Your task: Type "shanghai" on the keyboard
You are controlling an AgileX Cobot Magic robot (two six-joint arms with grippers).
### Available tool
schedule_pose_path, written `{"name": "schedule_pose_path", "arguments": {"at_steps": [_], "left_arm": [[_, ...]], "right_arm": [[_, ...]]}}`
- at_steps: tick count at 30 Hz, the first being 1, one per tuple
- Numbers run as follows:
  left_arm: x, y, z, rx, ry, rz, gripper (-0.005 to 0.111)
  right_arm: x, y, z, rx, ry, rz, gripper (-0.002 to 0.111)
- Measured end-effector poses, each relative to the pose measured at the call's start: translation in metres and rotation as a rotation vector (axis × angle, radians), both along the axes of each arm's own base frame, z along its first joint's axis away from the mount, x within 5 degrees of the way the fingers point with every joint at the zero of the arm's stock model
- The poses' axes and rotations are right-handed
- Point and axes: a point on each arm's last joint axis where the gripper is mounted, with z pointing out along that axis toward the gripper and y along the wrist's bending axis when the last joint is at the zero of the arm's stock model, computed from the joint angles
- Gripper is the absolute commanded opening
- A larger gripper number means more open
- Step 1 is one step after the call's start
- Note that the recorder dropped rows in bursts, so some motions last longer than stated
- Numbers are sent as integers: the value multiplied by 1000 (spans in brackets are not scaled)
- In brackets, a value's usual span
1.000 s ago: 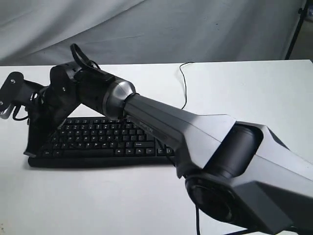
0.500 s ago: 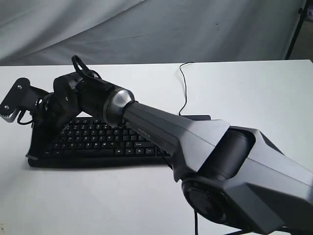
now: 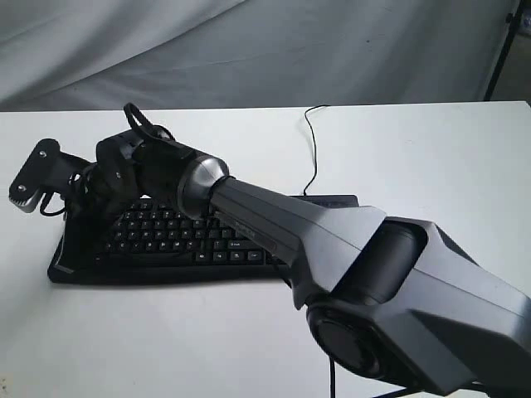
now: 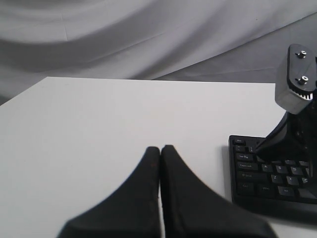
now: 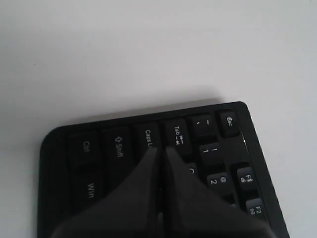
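The black keyboard (image 3: 182, 242) lies on the white table, its cable (image 3: 311, 141) running to the back. My right arm reaches across from the lower right to the keyboard's left end. My right gripper (image 3: 83, 225) (image 5: 161, 148) is shut with nothing held, its tips over the Caps Lock and Tab keys of the keyboard (image 5: 99, 148). I cannot tell if they touch a key. My left gripper (image 4: 160, 148) is shut and empty above bare table beside the keyboard (image 4: 267, 178); it is out of the exterior view.
A grey cloth backdrop (image 3: 249, 50) hangs behind the white table (image 3: 415, 157). The right arm's thick forearm (image 3: 290, 215) hides the keyboard's right half. The right arm's wrist camera block (image 4: 297, 74) shows above the keys in the left wrist view.
My right wrist has shifted a little to the right over the keyboard's left end, and its fingers have drawn in from the front left corner toward the keys.
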Motion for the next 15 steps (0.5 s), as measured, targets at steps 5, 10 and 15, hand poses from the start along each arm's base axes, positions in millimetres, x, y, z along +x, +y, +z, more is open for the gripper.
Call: {"name": "schedule_pose_path", "arguments": {"at_steps": [5,10,15], "left_arm": [[0,0,0,0,0,0,1],[0,0,0,0,0,0,1],[0,0,0,0,0,0,1]], "right_arm": [[4,-4,-8,-13,7,-9,0],[5,-5,-10,-14,9,-12,0],[5,-5,-10,-15,3,-3,0]]}}
